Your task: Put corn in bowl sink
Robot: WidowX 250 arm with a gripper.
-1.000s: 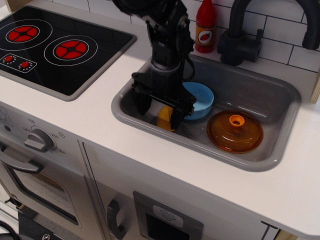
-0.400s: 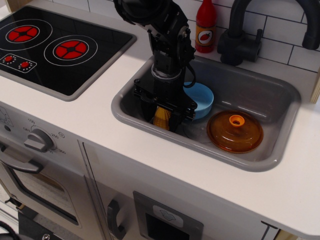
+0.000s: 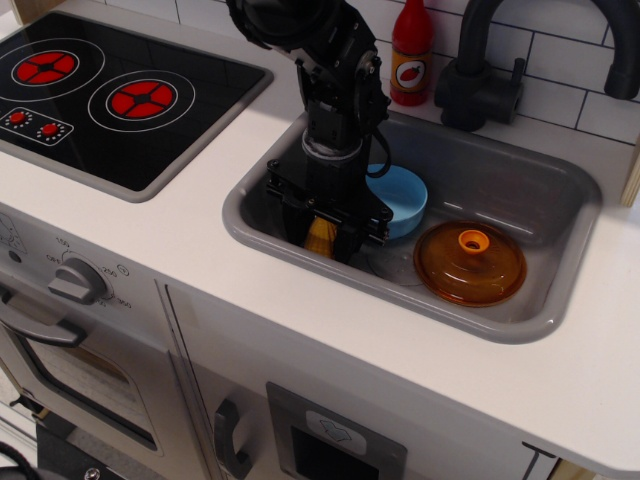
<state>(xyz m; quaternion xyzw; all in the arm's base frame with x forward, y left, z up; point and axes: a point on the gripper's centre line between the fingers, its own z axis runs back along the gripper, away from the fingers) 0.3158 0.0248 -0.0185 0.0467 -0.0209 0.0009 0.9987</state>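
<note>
The black pincer (image 3: 322, 236) was down in the grey sink (image 3: 545, 325), its two fingers closed against the yellow corn (image 3: 321, 235), which showed between them near the sink's front wall. Just behind and to the right, partly hidden by the arm, sat the light-blue bowl (image 3: 402, 196). Further right lay an amber lid (image 3: 470, 263). A red bottle (image 3: 411, 52) and dark faucet (image 3: 480, 75) stood behind; the stovetop (image 3: 120, 95) lay to the left.

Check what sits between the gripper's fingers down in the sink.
The corn sits between the fingers of the gripper, inside the sink; the observation image shows this.
</note>
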